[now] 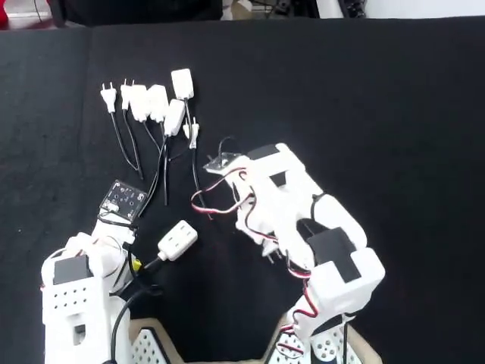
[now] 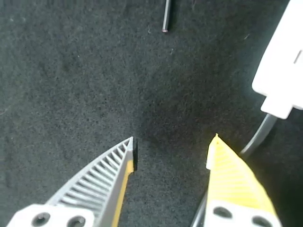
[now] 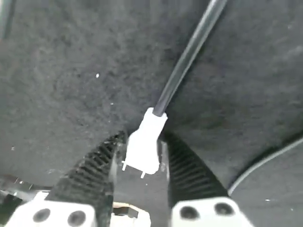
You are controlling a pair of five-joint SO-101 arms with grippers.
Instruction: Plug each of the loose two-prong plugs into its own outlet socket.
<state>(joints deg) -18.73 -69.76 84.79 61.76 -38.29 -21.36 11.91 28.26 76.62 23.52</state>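
My right gripper is shut on a small white two-prong plug. Its prongs point back toward the wrist and its black cord runs away over the cloth. In the high view this plug shows under the right arm's wrist. My left gripper is open above bare black cloth, with nothing between its fingers. A white outlet socket lies just beside its yellow finger. In the high view the socket sits right of the left arm. Several white plugs and sockets with black cords lie in a cluster at the back left.
A loose plug with a long cord lies between the cluster and the right arm. A cut cord end lies ahead of the left gripper. Black cloth covers the table, open at the right and far back.
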